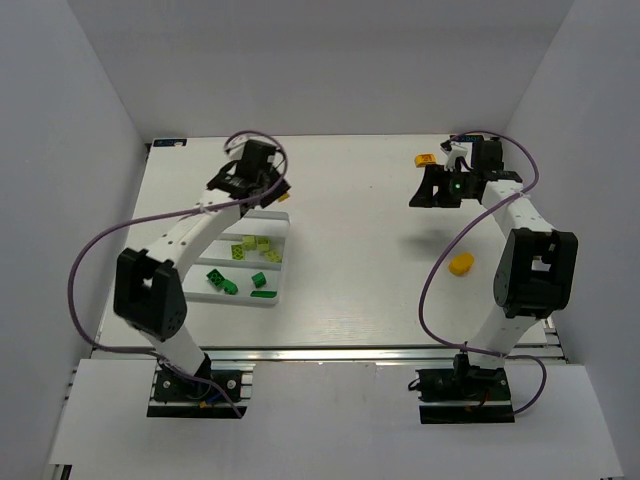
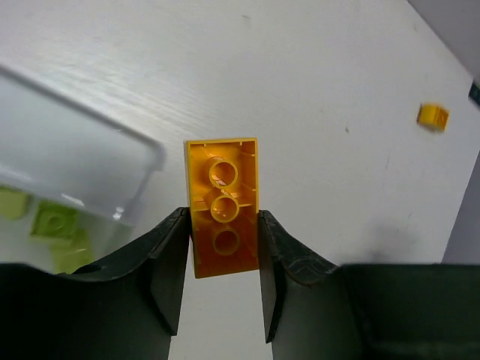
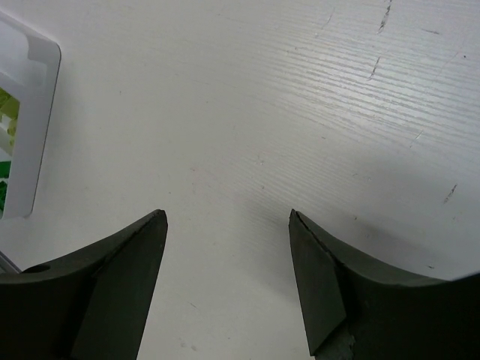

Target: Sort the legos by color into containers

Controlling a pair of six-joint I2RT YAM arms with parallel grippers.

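The left pincer [image 2: 223, 225] is clenched on an orange brick [image 2: 222, 172], holding it off the table [image 2: 322, 67] by its two long sides. Its hollow underside, with three round tubes, faces the wrist camera. The fingers [image 2: 169, 262] cover the lower half and the upper half sticks out past the tips.

The brick looks hard, light and glossy, so it is likely stiff and a little slippery. The flat parallel sides seem the right place to pinch, and it should drop cleanly once let go.

The tray [image 2: 90, 150] lies just to the left of this pincer and below it, with lime bricks [image 2: 54, 221] inside. A small yellow-orange brick [image 2: 433, 115] lies well ahead to the right.

The right pincer [image 3: 226, 217] is spread wide and holds nothing over bare table.

No brand or writing can be read anywhere.
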